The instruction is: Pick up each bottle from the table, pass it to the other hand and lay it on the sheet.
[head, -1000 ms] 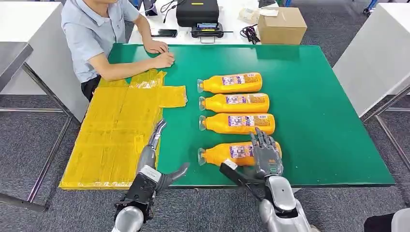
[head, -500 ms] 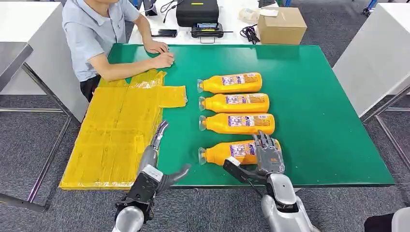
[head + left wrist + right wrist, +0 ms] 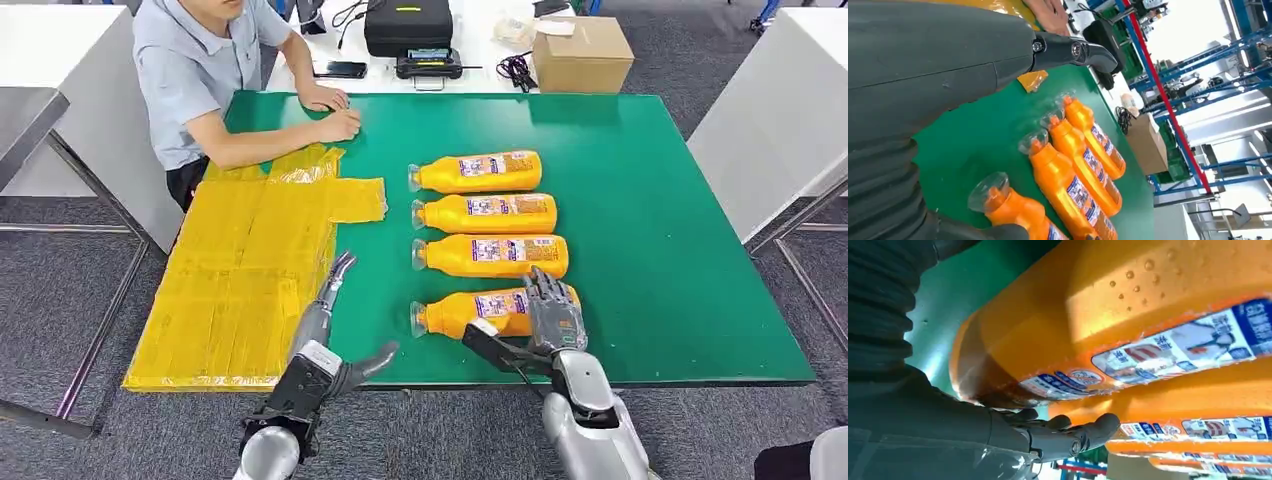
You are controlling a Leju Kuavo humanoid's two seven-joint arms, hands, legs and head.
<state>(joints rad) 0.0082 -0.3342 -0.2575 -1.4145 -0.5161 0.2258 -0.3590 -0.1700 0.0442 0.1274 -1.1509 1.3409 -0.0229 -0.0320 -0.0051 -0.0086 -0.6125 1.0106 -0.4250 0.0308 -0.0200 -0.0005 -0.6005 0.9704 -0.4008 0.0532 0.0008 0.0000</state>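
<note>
Four orange bottles lie side by side on the green table [image 3: 650, 200], caps pointing left. My right hand [image 3: 552, 315] lies over the base end of the nearest bottle [image 3: 465, 313], its fingers stretched across it and its thumb standing off along the near side. The right wrist view has that bottle [image 3: 1098, 315] close against the palm, with the fingers [image 3: 1068, 435] reaching past its far side. My left hand [image 3: 325, 325] hovers with fingers spread and nothing in it, between the yellow sheet [image 3: 240, 280] and the nearest bottle [image 3: 1018, 212].
A person [image 3: 200, 70] sits at the far left corner with both forearms on the table, next to the sheet's far end. A cardboard box [image 3: 583, 52] and a black case [image 3: 408, 25] stand on the white table behind. The bottles' right is bare green table.
My right hand has settled slightly on the nearest bottle, its thumb coming closer to the bottle's side. My left hand has drifted a little to the right. That bottle has shifted slightly away from the near edge of the table; the other bottles have not moved.
</note>
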